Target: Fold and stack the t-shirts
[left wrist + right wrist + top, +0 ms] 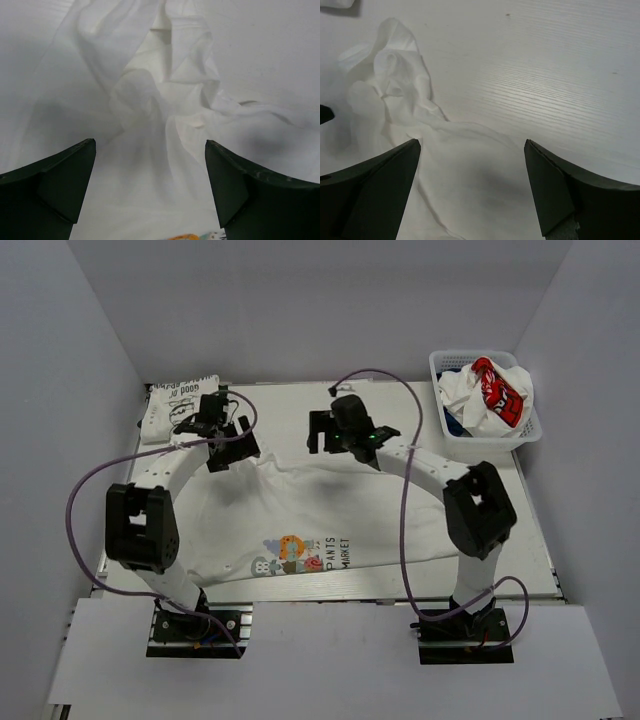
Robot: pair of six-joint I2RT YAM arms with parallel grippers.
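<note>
Top view: a white t-shirt with the cartoon print (pixel 300 525) lies spread across the middle of the table (pixel 530 540). Its print and black lettering (pixel 300 555) sit toward the near edge. The far edge of the shirt is bunched and wrinkled, not flat.

Left gripper (pixel 230 448) sits over the far-left part of this shirt. In the left wrist view its fingers (pixel 55 185) stand wide apart with nothing between them. A crumpled, ridged mass of white cloth (pixel 165 100) lies beyond the tips. Whether the fingertips touch the cloth cannot be told.

Right gripper (pixel 325 432) is at the far middle of the table, just past the shirt's far edge. In the right wrist view its fingers (pixel 570 190) are also spread, gripping nothing. A twisted lobe of the white cloth (pixel 395 90) lies to the left there, and bare table surface (pixel 560 75) shows to the right.

A folded white tee with black lettering (pixel 180 405) rests at the far-left corner of the table, just beside the left gripper.

A white lattice basket (pixel 437 362) stands at the far-right corner. It holds a rumpled white tee with a red patch (pixel 495 390), and a bit of dark blue cloth (pixel 455 420) shows beneath it.

Purple cables (pixel 405 500) loop along both arms.
</note>
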